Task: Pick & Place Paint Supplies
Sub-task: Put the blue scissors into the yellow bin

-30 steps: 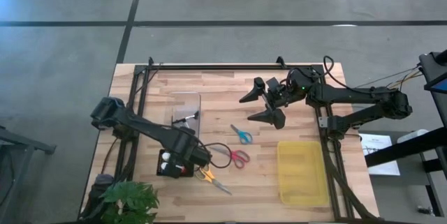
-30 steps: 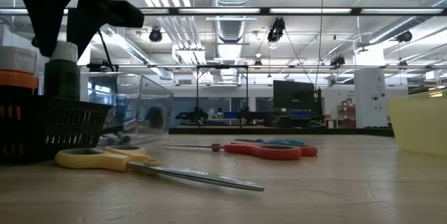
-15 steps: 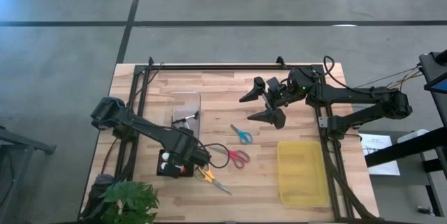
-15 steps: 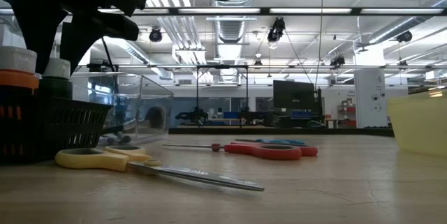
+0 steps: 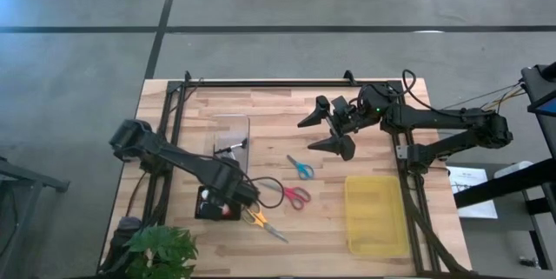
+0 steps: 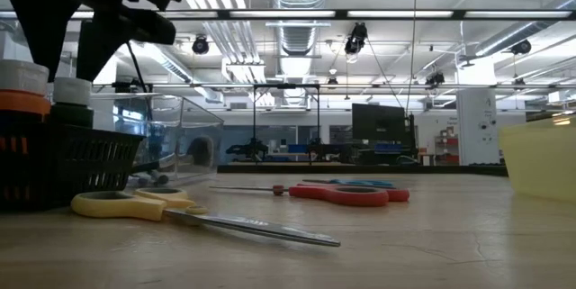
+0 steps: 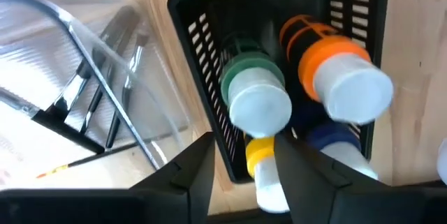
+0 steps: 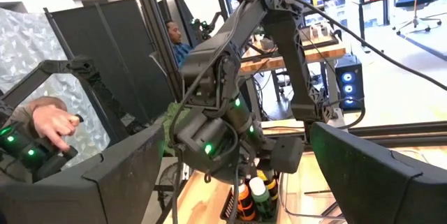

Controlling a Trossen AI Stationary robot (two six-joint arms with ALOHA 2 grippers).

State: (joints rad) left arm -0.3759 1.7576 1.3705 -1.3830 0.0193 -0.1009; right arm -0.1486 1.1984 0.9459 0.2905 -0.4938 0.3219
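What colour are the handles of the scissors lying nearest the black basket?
Yellow scissors, clearest in the low view, beside the black basket.

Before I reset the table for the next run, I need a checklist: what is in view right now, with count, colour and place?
Scissors: three; yellow-handled at the front beside the tray, red-handled mid-table, blue-handled behind those.
Paint pots: at least four, white-capped, with green, orange, yellow and blue bands; standing in the tray.
Black slotted tray: one; front left of the table.
Clear case: one, transparent; behind the tray, with thin brushes inside.
Yellow bin: one; front right.
Plant: one, green; front-left corner.
Person's hand: one; in the room beyond the table.
Left gripper: above the tray, over the pots.
Right gripper: open, raised over the back of the table.
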